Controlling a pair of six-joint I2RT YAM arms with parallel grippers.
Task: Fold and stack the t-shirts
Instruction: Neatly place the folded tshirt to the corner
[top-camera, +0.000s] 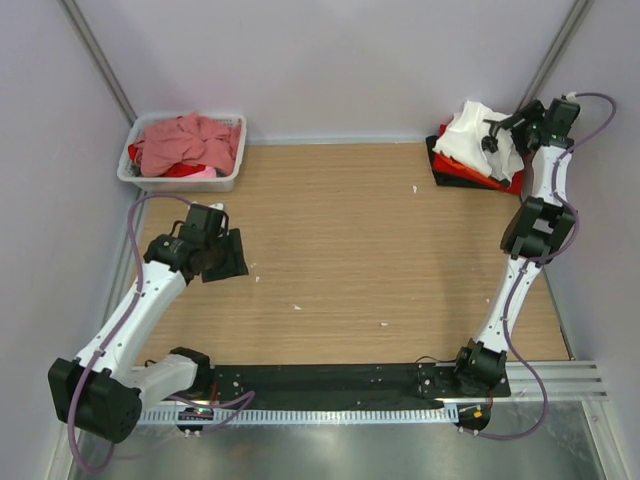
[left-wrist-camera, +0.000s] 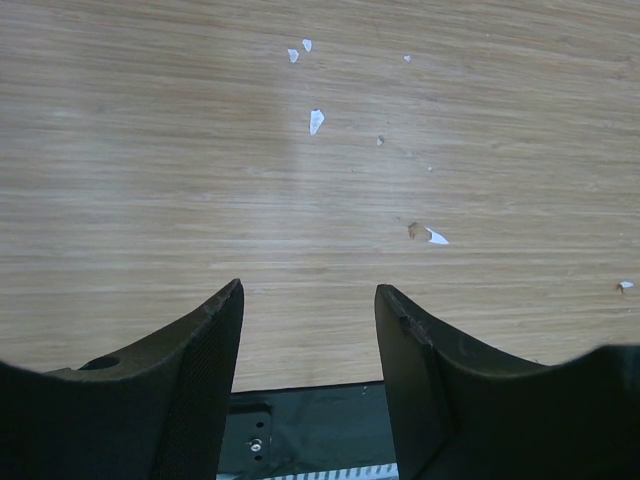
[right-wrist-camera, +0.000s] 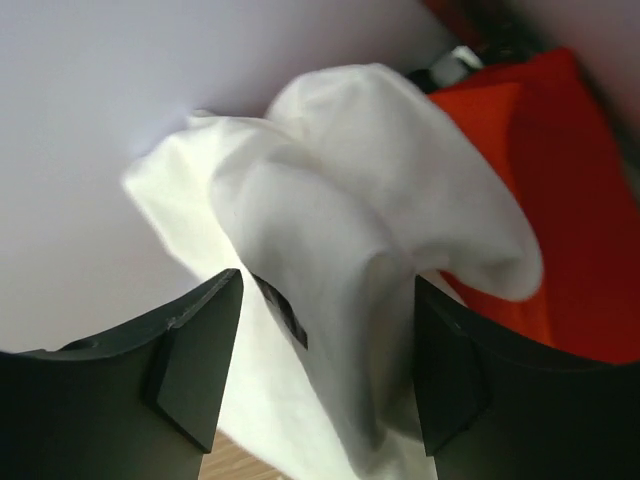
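Note:
A crumpled white t-shirt (top-camera: 472, 133) lies on top of a stack of folded red (top-camera: 468, 170) and black t-shirts at the far right corner. My right gripper (top-camera: 492, 135) is at that pile with its jaws apart. In the right wrist view the white t-shirt (right-wrist-camera: 370, 180) bunches loosely between the spread fingers of the right gripper (right-wrist-camera: 325, 280), with an orange-red t-shirt (right-wrist-camera: 575, 200) behind it. Dusty-pink t-shirts (top-camera: 185, 142) fill the tub. My left gripper (top-camera: 225, 258) hovers open over bare table at the left; its wrist view shows nothing between the left gripper's (left-wrist-camera: 309, 290) fingers.
The white plastic tub (top-camera: 180, 183) stands at the far left corner against the wall. Small white scraps (left-wrist-camera: 316, 121) dot the wooden tabletop (top-camera: 350, 240). Walls close in the table at the back and both sides. A black base rail (top-camera: 330, 380) runs along the near edge.

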